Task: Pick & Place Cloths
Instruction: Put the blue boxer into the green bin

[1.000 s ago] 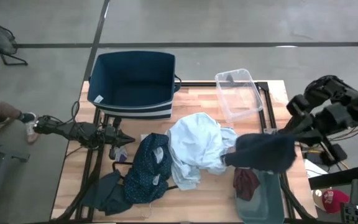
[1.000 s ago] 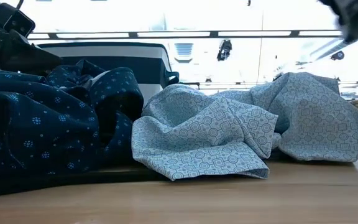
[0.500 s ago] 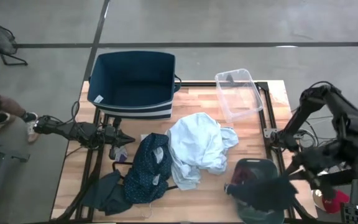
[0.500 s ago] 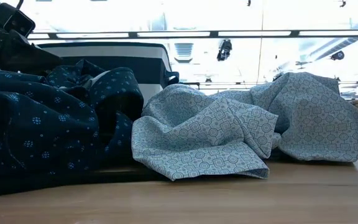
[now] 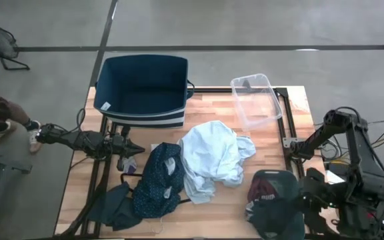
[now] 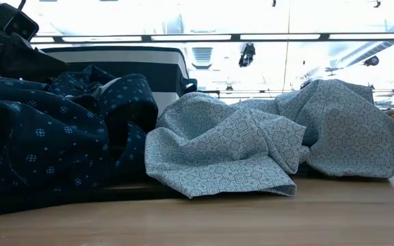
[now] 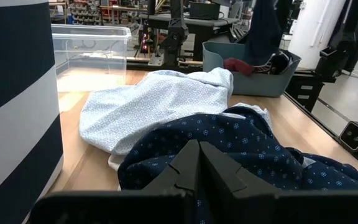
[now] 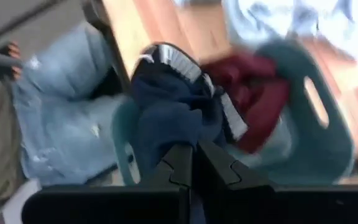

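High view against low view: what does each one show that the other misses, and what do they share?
Only the high view shows the clear plastic box, the teal tub with a maroon piece and a dark garment in it, the dark teal piece and the right arm, its pincer over the tub. Only the low view shows the ceiling lights of the room behind. Both show the pale-blue shirt, the navy dotted piece, the striped navy bin and the left pincer, shut.

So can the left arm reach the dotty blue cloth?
Probably yes. The left gripper, shut and empty, sits at the table's left edge right beside the navy dotted cloth, with nothing between them. It would need to open first.
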